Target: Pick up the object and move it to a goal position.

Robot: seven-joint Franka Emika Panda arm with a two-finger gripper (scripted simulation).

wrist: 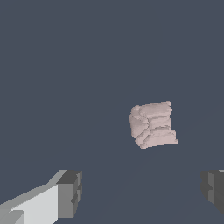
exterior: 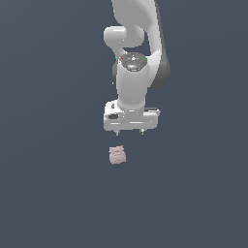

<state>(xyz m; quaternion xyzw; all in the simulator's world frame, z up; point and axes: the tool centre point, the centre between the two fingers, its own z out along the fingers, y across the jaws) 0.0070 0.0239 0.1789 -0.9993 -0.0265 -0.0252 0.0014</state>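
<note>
bg: flat dark slate-blue surface (exterior: 48, 193) | no texture | even light

Exterior view: you looked from off the arm, at a distance, facing the arm's front with the gripper (exterior: 130, 131) pointing down.
Wrist view: you looked out from the wrist past the two fingers (wrist: 70, 192), close to the dark surface (wrist: 65, 65).
Shared region: both views took in the object (exterior: 116, 155) (wrist: 152, 124) and the surface around it.
Scale: the object appeared far larger in the wrist view.
</note>
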